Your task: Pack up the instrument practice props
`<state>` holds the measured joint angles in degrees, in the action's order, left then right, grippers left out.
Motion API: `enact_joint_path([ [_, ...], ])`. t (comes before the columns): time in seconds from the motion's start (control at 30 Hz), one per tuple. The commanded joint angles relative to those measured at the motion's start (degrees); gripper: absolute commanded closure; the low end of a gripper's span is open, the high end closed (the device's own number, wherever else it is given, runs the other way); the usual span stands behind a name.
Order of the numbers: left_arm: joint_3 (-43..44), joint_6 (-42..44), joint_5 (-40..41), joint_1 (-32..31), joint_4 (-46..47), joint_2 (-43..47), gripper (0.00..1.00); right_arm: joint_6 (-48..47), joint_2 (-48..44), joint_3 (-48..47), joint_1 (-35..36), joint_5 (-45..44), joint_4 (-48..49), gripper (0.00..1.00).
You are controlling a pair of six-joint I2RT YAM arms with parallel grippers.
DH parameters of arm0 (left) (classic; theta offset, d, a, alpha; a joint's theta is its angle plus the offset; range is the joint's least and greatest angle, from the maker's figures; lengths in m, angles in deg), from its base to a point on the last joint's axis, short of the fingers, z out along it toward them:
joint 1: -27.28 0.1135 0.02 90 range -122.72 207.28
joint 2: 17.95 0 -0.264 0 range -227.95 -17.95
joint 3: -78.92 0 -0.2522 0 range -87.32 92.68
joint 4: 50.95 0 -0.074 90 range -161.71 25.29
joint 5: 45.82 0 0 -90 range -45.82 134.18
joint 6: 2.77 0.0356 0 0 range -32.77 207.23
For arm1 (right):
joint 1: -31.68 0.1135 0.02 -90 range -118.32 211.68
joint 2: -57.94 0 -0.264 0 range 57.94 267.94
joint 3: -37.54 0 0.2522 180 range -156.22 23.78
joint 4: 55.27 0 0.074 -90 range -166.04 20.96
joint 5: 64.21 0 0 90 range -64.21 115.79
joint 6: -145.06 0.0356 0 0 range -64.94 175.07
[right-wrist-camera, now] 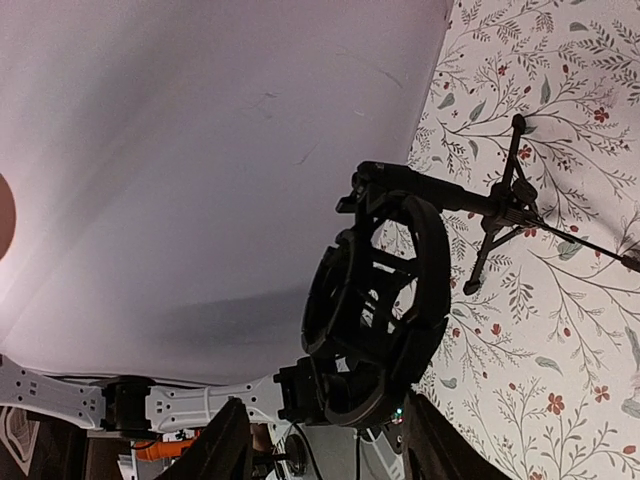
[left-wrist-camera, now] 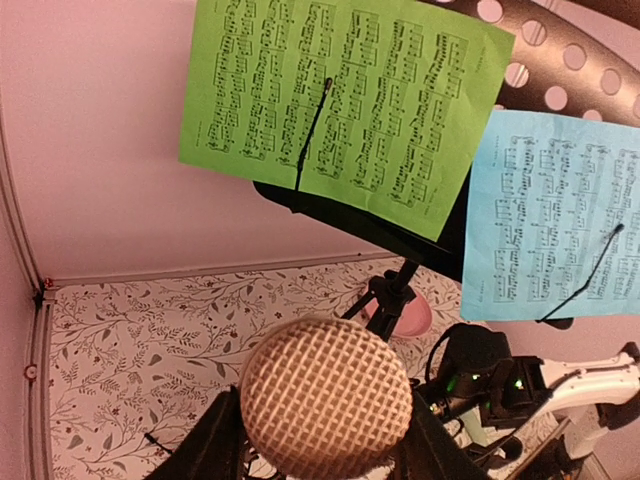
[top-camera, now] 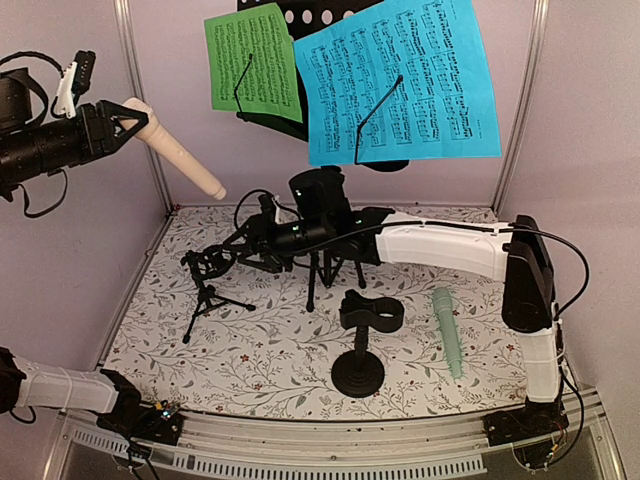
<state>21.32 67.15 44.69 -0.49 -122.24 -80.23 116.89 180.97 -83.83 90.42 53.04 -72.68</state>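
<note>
My left gripper (top-camera: 135, 122) is up high on the left, clamped on the beige microphone (top-camera: 180, 158), whose mesh head fills the wrist camera. My right gripper (right-wrist-camera: 325, 445) reaches across to the tripod mic holder (right-wrist-camera: 385, 300) on the floral mat (top-camera: 270, 370). The holder's ring sits just beyond the spread fingers. The mint microphone (top-camera: 447, 332) lies at right, near the round-base holder (top-camera: 360, 345).

Back centre: music stand (top-camera: 330, 10), green page (top-camera: 255, 65) and blue page (top-camera: 400, 80) spread wide — blocked up high.
Middle: right arm (top-camera: 440, 245) stretched across the floral mat (top-camera: 170, 355), barring the back.
Left: tripod mic holder (top-camera: 207, 272), legs splayed.
Front centre: round-base mic holder (top-camera: 362, 345) upright, mint microphone (top-camera: 447, 330) lying near its right, a lane between.
Front left: bare floral mat — open.
</note>
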Motion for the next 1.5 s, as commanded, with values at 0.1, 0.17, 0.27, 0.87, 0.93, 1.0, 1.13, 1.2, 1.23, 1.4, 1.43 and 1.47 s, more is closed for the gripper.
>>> enact_joint_path([
  [0.1,0.3,1.01,-7.73,0.74,3.09,-0.91,0.65,-3.1,-8.11,0.37,-0.38,-2.32,-4.49,0.45],
  [0.17,-0.07,1.09,-8.99,0.72,3.21,-0.91,0.65,-3.07,-9.94,2.34,-0.41,-2.5,-5.14,0.44],
  [0.27,-1.01,1.26,-12.77,0.7,3.51,-1.12,0.65,-3.09,-12.92,5.54,-0.34,-3.39,-6.98,0.44],
  [0.87,-12.53,-2.01,-28.25,0.19,4.13,-6.54,0.71,-3.36,-29.2,32.18,-0.21,-8.89,1.12,0.41],
  [0.93,-13.02,-2.43,-29.04,-0.39,4.15,-7.55,0.71,-2.11,-30.63,34.61,-0.24,-10.37,2.35,0.41],
  [1.0,-13.67,-2.91,-28.85,-1.19,4.42,-8.38,0.71,-2.09,-31.73,35.86,-0.16,-11.76,2.22,0.41],
  [1.13,-15.36,-4.09,-28.67,-3.12,5.45,-9.79,0.72,-2.08,-33.83,39.13,-0.24,-14.39,2.14,0.4],
  [1.2,-15.89,-4.54,-28.09,-4.58,5.97,-10.72,0.72,-1.69,-35.34,41.01,-0.27,-16.15,2.24,0.41],
  [1.23,-15.96,-4.68,-27.66,-5.48,6.19,-11.33,0.72,-1.7,-36.15,41.72,-0.24,-17.21,2.27,0.4],
  [1.4,-14.63,-5.15,-26.22,-8.45,5.91,-15.09,0.72,-2.05,-39.78,43.68,-0.88,-22.44,2.08,0.4],
  [1.43,-14.13,-5.23,-25.82,-8.91,5.56,-15.93,0.72,-2.18,-40.32,43.67,-1.11,-23.06,2.11,0.4],
  [1.47,-13.65,-5.24,-25.48,-9.27,5.1,-16.73,0.72,-2.36,-40.65,43.52,-1.3,-23.48,2.12,0.4],
])
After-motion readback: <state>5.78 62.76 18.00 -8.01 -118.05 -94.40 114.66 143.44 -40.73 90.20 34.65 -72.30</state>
